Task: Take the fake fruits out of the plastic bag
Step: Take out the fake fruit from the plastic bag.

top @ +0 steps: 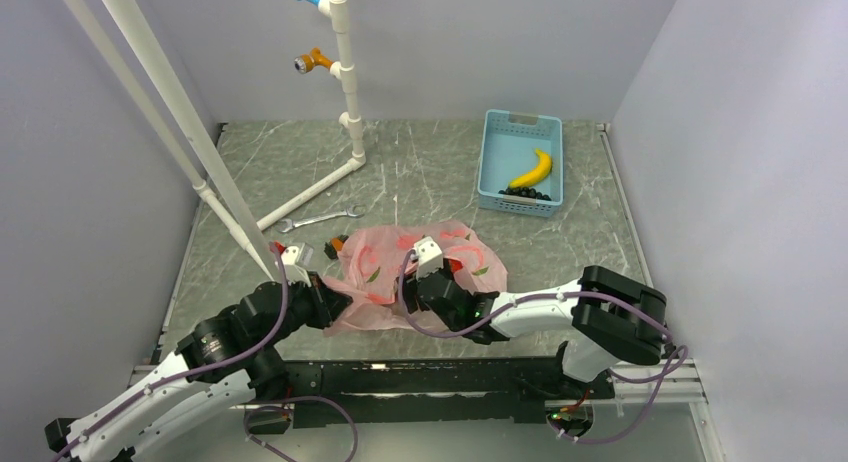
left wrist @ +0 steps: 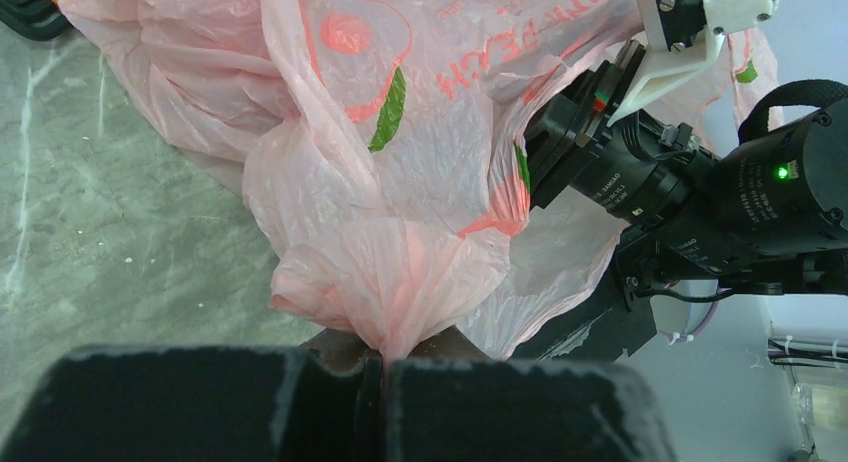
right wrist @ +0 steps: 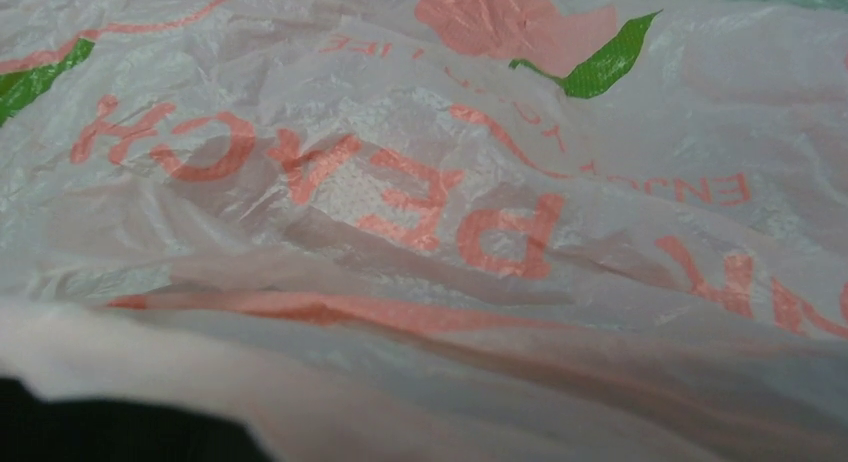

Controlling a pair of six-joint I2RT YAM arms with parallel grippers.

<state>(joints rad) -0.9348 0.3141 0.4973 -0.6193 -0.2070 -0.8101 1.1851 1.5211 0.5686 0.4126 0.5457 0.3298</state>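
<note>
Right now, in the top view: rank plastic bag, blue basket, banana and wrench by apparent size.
1. plastic bag: largest, even with the arms covering part of it.
2. basket: clearly smaller than the bag.
3. wrench and banana: not ranked. The wrench looks longer, the banana thicker.

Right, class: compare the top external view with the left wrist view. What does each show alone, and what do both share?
Only the top external view shows the blue basket holding a banana, the wrench and the white pipe stand. Only the left wrist view shows the left pincer shut on a gathered fold of the plastic bag. Both show that bag, the right arm pressed up to it, and the marbled table.
</note>
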